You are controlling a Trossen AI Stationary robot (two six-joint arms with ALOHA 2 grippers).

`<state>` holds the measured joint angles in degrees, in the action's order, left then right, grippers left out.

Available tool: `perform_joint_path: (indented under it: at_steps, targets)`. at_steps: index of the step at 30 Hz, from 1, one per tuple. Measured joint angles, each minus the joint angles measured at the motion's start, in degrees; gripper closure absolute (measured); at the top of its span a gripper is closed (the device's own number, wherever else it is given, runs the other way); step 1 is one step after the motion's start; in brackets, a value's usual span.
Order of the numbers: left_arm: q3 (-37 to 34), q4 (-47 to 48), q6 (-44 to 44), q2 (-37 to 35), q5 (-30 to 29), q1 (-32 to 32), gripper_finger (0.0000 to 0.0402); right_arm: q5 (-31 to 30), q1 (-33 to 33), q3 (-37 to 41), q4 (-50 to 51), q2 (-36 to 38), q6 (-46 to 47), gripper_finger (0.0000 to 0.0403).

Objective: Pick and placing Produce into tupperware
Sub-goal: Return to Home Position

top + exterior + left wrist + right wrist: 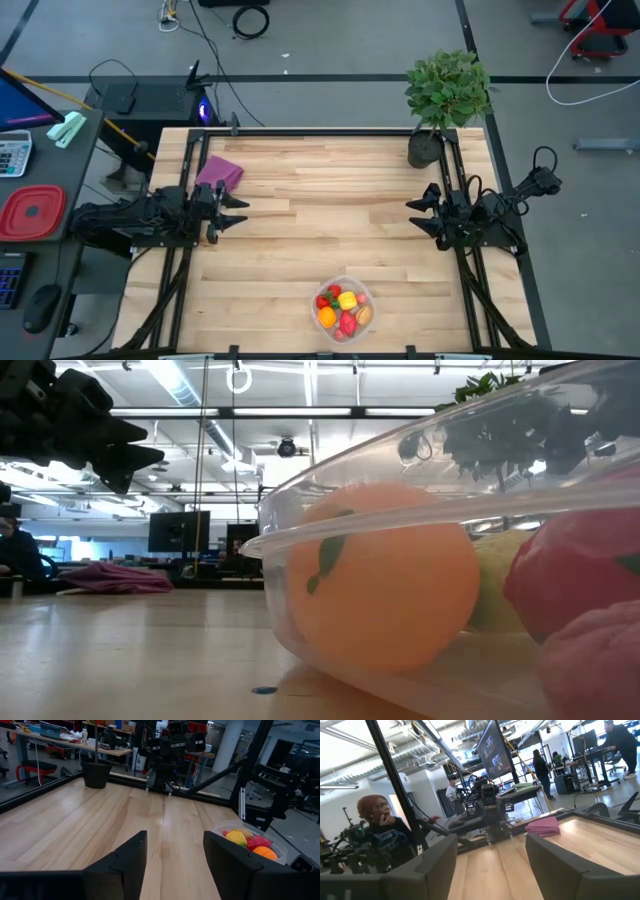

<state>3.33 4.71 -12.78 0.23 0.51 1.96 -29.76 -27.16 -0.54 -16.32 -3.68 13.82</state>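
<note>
The tupperware (343, 308), a round clear tub, stands near the table's near edge, right of the middle. Inside it lie the produce pieces (339, 309) in red, yellow and orange; the low view shows an orange fruit (380, 575) behind the tub's wall (480, 480). My left gripper (240, 210) hovers open over the table's left side, level, with nothing between its fingers (175, 860). My right gripper (410, 215) hovers open over the right side, also with nothing in it (492, 865).
A purple folded cloth (220, 173) lies at the far left of the table. A potted plant (445, 100) stands at the far right corner. A red lidded container (32, 212) sits on a side desk beyond the left edge. People are in the room behind.
</note>
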Motion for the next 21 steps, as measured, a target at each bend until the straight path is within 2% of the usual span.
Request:
perform_joint_path:
  at_steps: [21]
  targets:
    - [0.00, 0.02, -0.02, 0.00, 0.00, 0.00, 0.0203, 0.00, 0.02, 0.00, 0.00, 0.00, 0.00, 0.0157]
